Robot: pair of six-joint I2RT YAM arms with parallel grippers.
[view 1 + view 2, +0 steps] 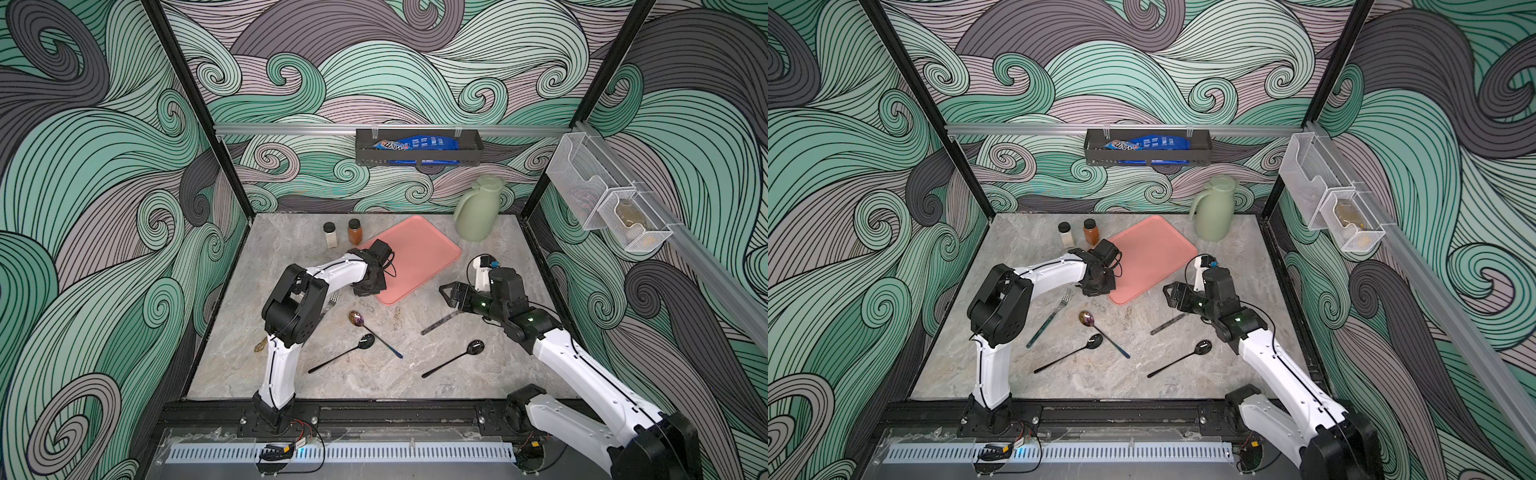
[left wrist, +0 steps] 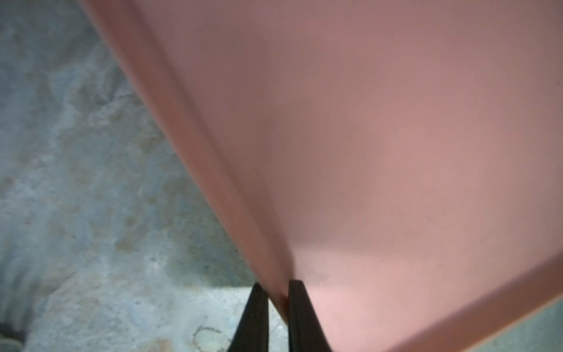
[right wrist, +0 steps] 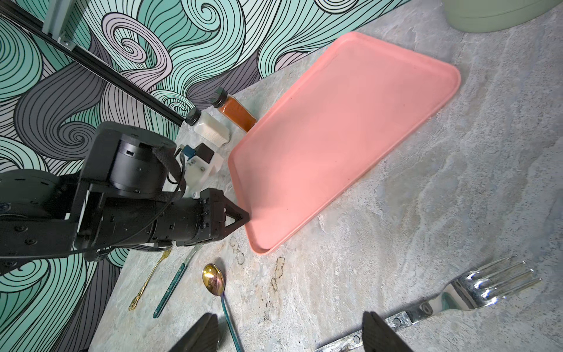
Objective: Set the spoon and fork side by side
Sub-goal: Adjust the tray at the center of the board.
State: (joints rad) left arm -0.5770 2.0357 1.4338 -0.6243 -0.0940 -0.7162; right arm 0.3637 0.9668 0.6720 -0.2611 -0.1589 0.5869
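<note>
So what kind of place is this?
Probably a robot lab booth, not a real kitchen: two robot arms bolted beside a marble-look tabletop, swirly wallpaper on a metal frame, and props like a pink tray.

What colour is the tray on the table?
The tray is pink; the right wrist view shows it best.

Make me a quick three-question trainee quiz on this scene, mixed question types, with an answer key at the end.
1. True or false: the left gripper is pinched on the rim of the pink tray.
2. How many black spoons are in view?
3. The right gripper has its jaws: A) open, holding nothing; B) shut on a jar; C) shut on a jug.

Key: 1 true; 2 two; 3 A.
</note>
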